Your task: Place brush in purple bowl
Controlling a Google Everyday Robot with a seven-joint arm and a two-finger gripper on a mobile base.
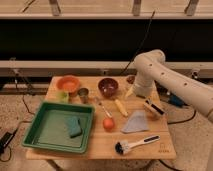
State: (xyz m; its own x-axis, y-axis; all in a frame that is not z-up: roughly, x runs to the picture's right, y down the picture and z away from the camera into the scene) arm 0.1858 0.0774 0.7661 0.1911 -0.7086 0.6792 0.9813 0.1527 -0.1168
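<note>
The brush (138,143) lies flat near the table's front right edge, its black bristle head to the left and its white handle pointing right. The purple bowl (108,87) stands at the back middle of the table. My gripper (153,108) hangs over the right side of the table, high up, far behind the brush and well to the right of the bowl. It holds nothing that I can see.
An orange bowl (68,83), a green cup (63,96) and a small metal cup (83,93) stand at the back left. A green tray (45,131) holds a sponge (74,126). An orange ball (108,123), a yellow item (121,107), a thin utensil (104,109) and a grey cloth (136,122) lie mid-table.
</note>
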